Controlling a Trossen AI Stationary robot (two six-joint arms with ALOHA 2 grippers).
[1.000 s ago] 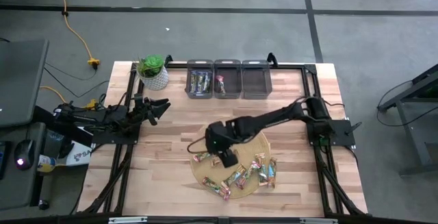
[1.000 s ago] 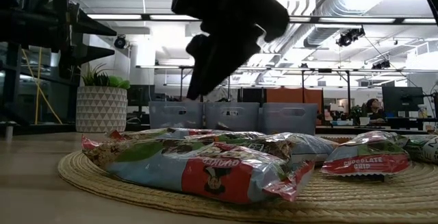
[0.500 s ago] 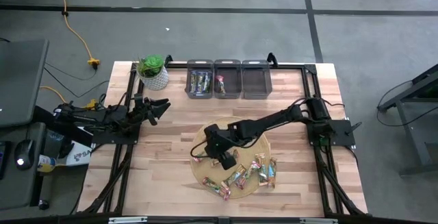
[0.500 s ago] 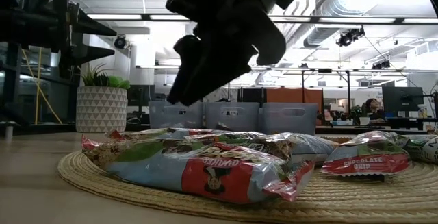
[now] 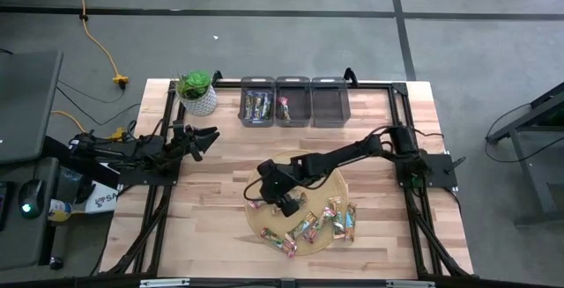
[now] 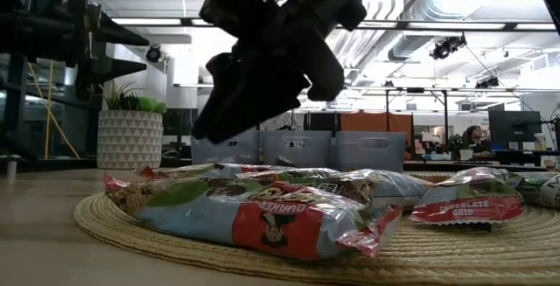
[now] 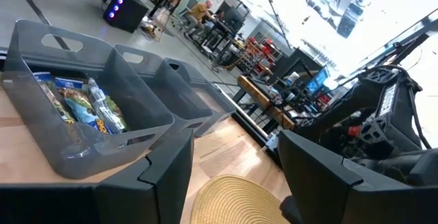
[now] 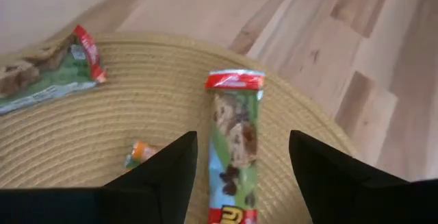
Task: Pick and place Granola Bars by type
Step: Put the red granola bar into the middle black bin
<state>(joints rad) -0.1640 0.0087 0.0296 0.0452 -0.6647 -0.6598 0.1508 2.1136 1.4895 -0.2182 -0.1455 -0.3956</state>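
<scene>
Open workshop floor behind, pale wooden desk below. Hovered with fingers spread, empty: the right gripper, over the left part of the straw mat near the desk's front edge, straddling a green-and-red bar. Lay scattered on the mat: Granola Bars; others sat in grey bins at the far edge. Waited at the left edge, fingers apart: the left gripper.
</scene>
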